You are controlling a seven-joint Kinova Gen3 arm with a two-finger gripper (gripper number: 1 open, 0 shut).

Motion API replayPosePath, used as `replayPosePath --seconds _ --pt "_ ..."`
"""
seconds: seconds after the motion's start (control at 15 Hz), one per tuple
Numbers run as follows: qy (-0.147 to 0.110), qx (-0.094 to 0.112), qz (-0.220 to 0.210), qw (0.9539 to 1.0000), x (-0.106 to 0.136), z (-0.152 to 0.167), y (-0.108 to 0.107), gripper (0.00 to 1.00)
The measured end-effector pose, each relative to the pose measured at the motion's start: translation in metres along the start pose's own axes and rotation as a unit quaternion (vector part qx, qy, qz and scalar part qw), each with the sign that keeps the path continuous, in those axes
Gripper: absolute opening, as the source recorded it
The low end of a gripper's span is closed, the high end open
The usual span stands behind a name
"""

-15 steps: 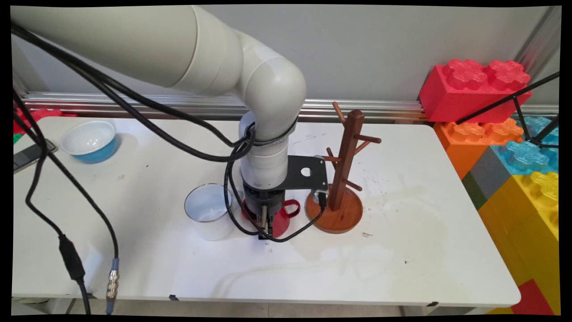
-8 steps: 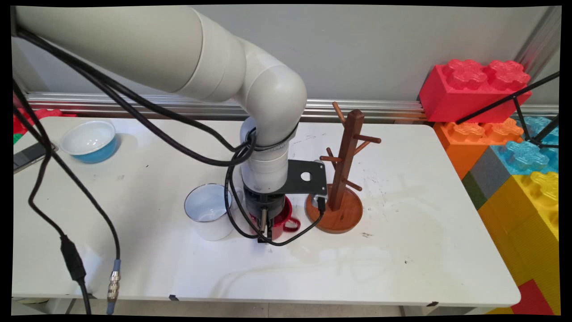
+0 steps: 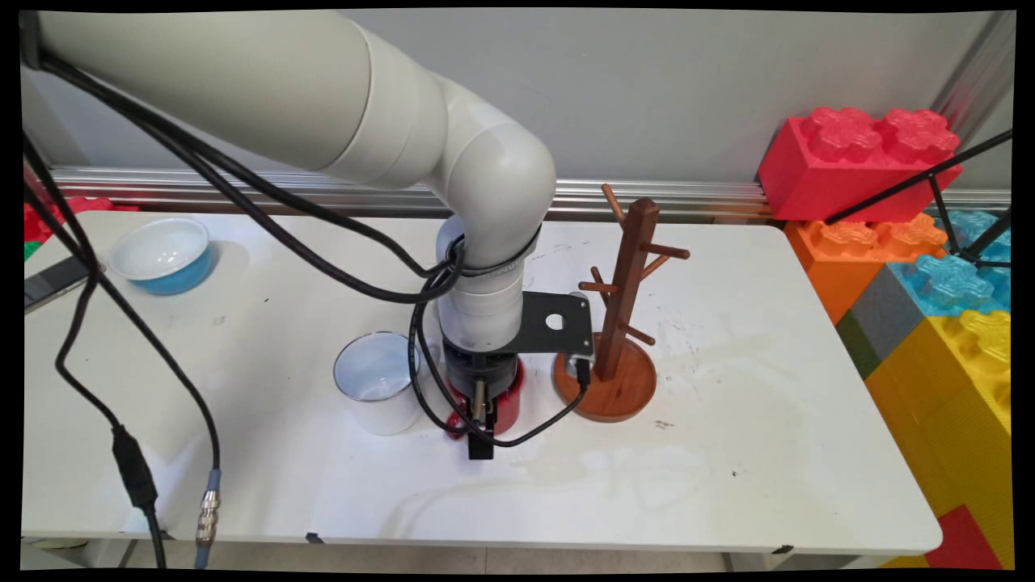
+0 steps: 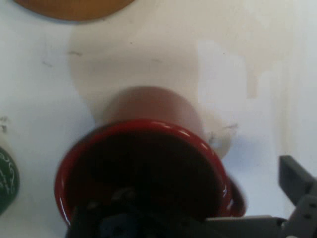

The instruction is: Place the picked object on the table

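At table's point(image 3: 728, 453) middle, between white mug point(image 3: 378, 380) and wooden mug tree point(image 3: 618, 356), red mug point(image 3: 509, 402) standing upright. Gripper point(image 3: 479, 436) hanging low over its rim, jaws apart. Mug looking enamelled: likely light, stiff, glossy, slipping easily. Rim wall or side handle offering best hold.

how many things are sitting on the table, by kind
mugs: 2, white mug and red mug under the gripper
bowls: 1, blue bowl
mug trees: 1, wooden mug tree
phones: 1, phone at the left edge
other objects: 1, green object with white writing behind the red mug
total: 6
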Motion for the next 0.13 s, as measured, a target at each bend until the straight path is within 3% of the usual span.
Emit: replayPosePath --seconds 0.13 --pt "0.001 0.0 -0.001 1.0 -0.0002 -0.0004 -0.0005 1.0"
